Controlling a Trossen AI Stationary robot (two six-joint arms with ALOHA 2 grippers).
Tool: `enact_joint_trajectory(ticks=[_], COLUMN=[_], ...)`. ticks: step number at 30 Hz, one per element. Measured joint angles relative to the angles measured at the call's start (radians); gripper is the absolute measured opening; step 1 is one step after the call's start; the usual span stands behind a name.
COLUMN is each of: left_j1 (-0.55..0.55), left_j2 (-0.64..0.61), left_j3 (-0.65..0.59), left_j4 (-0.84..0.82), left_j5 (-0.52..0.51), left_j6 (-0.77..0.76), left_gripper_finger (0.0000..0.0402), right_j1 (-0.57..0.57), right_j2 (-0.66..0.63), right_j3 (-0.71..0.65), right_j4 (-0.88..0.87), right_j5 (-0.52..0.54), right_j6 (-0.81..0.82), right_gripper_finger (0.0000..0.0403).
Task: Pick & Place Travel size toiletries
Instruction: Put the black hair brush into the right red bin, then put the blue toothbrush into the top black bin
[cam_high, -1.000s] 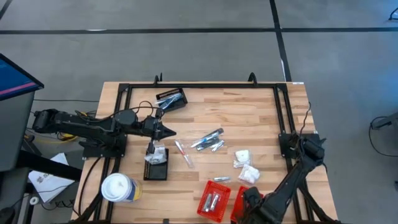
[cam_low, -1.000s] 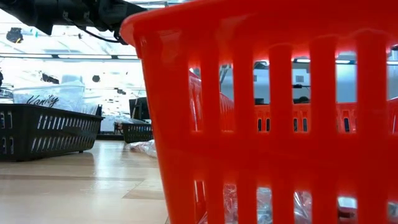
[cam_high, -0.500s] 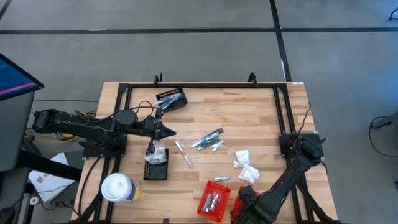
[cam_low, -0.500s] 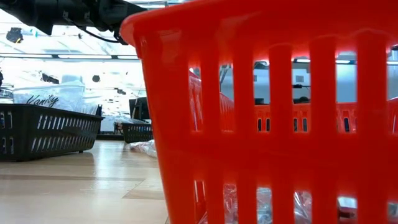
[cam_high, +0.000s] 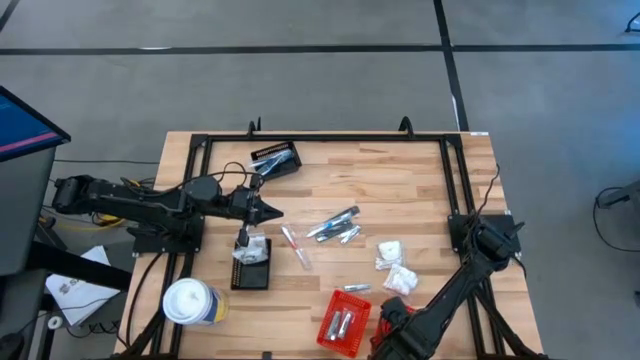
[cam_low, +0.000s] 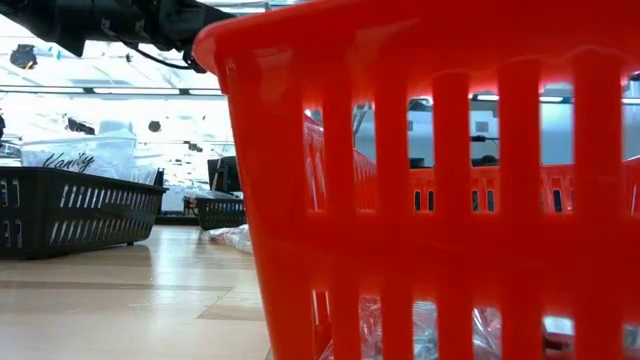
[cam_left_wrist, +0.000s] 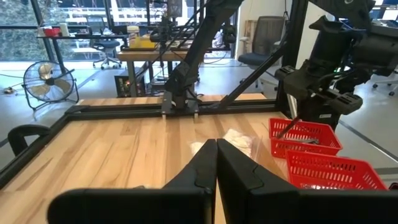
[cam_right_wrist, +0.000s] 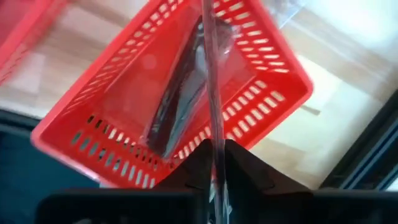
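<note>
My right gripper (cam_right_wrist: 213, 146) hangs over the near red basket (cam_right_wrist: 186, 99) at the table's front edge, shut on a thin clear-wrapped stick (cam_right_wrist: 210, 74). A dark clear-wrapped stick (cam_right_wrist: 180, 106) lies inside that basket. A second red basket (cam_high: 345, 322) beside it holds silvery tubes. Silvery tubes (cam_high: 335, 225), a pinkish tube (cam_high: 295, 245) and white packets (cam_high: 397, 268) lie loose on the table's middle. My left gripper (cam_high: 270, 212) waits shut and level above the left half. My right gripper pinches the thin stick by its upper end (cam_left_wrist: 296, 121) between its two fingers, which point down from above. The stick hangs slanting below the fingers, with its lower end (cam_left_wrist: 278, 137) down at the red basket's rim; whether it touches the basket I cannot tell.
Two black slotted baskets stand on the left half, one far (cam_high: 275, 160) and one near (cam_high: 252, 266) with packets in it. A white lidded cup (cam_high: 190, 302) sits at the front left corner. A dark frame (cam_high: 330, 140) runs round the table.
My right gripper has moved a little toward the table's left edge and down over the near red basket, carrying the thin stick with it.
</note>
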Motion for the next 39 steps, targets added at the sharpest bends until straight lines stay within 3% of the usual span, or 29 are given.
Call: enact_joint_trajectory(ticks=[12, 21, 34, 39], left_j1=[0.0, 0.0, 0.0, 0.0], left_j2=[0.0, 0.0, 0.0, 0.0], left_j3=[0.0, 0.0, 0.0, 0.0], left_j4=[0.0, 0.001, -0.002, -0.002], left_j5=[0.0, 0.0, 0.0, 0.0], left_j6=[0.0, 0.0, -0.001, 0.0], left_gripper_finger=[0.0002, 0.0002, 0.0002, 0.0002], right_j1=[-0.016, -0.122, -0.286, -0.358], right_j2=[-0.002, -0.008, -0.008, -0.008], right_j3=[0.0, 0.109, 0.293, 0.307], right_j4=[0.022, -0.056, -0.009, 0.011], right_j5=[0.0, 0.009, 0.274, 0.537], right_j6=[-0.071, -0.371, -0.958, -1.127], right_gripper_finger=[0.0142, 0.0175, 0.0149, 0.0139])
